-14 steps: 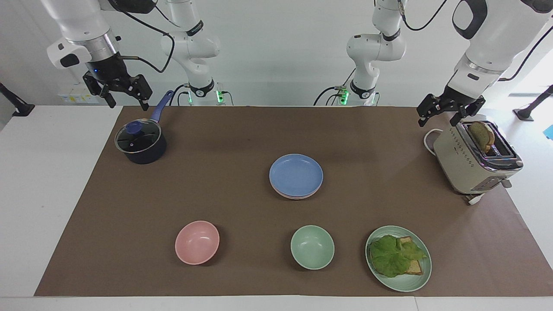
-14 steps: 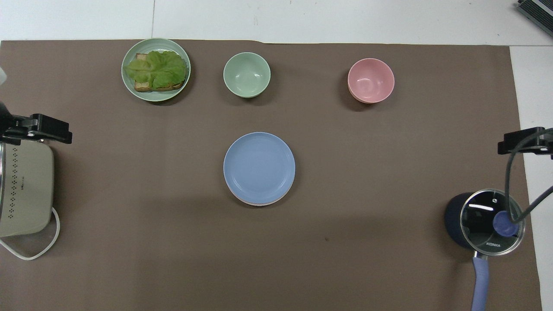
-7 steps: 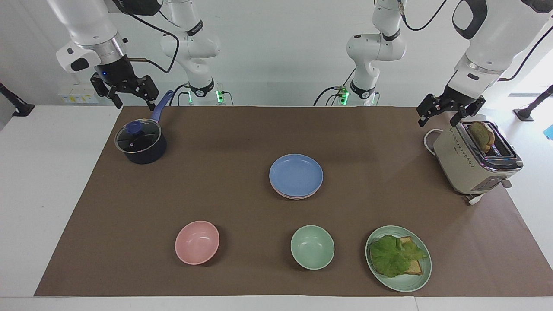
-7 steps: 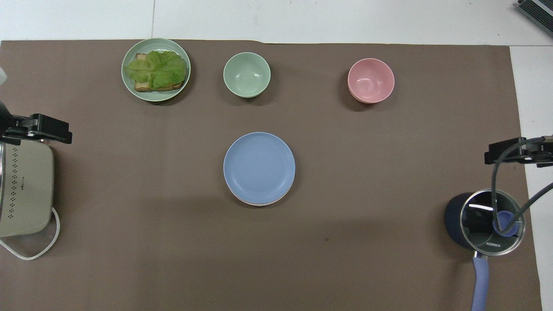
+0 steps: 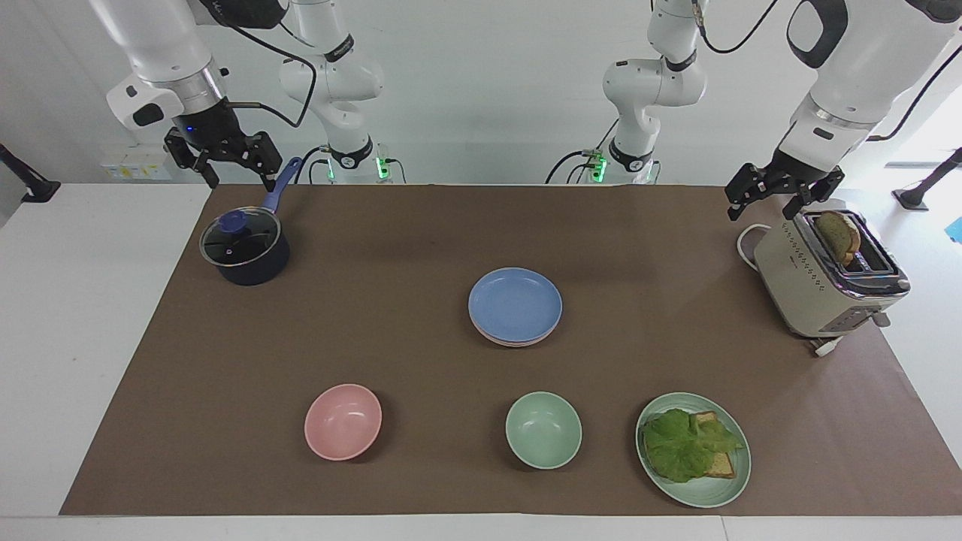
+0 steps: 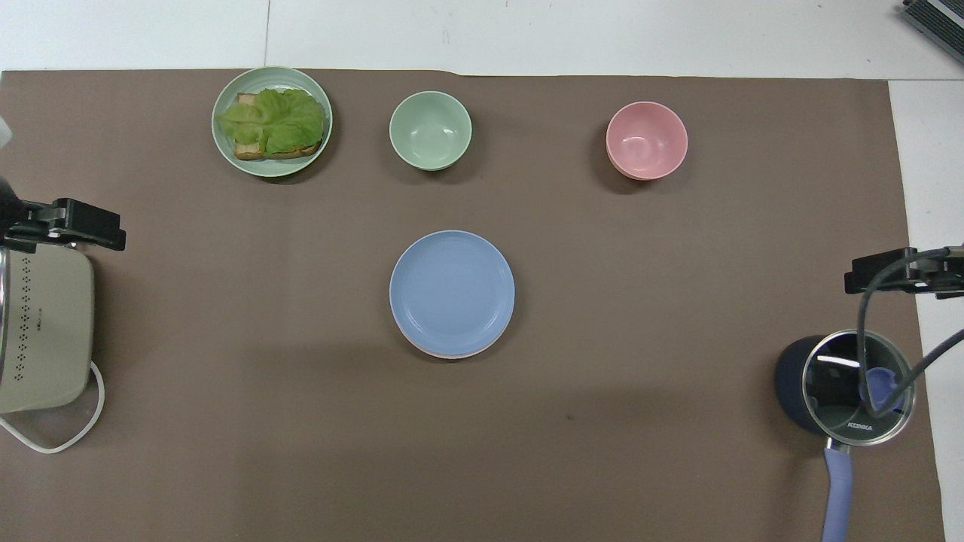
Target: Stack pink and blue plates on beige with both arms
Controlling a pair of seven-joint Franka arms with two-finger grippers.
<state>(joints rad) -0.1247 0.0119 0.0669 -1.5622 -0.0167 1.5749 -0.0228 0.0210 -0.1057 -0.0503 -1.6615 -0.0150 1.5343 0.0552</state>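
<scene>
Blue plate tops a stack at the middle of the bench in the facing view, with a pink plate showing as a thin rim under it; no beige plate can be made out below. The stack lies well apart from both sets of fingers. The right gripper hangs in the air beside the pot, fingers spread wide and holding nothing. The left gripper hangs just beside the toaster, fingers also wide and empty.

From overhead, the blue plate sits midway between the two grippers, a sliver of pink plate at its edge. The left gripper shows over the toaster's edge, the right gripper beside the pot.
</scene>
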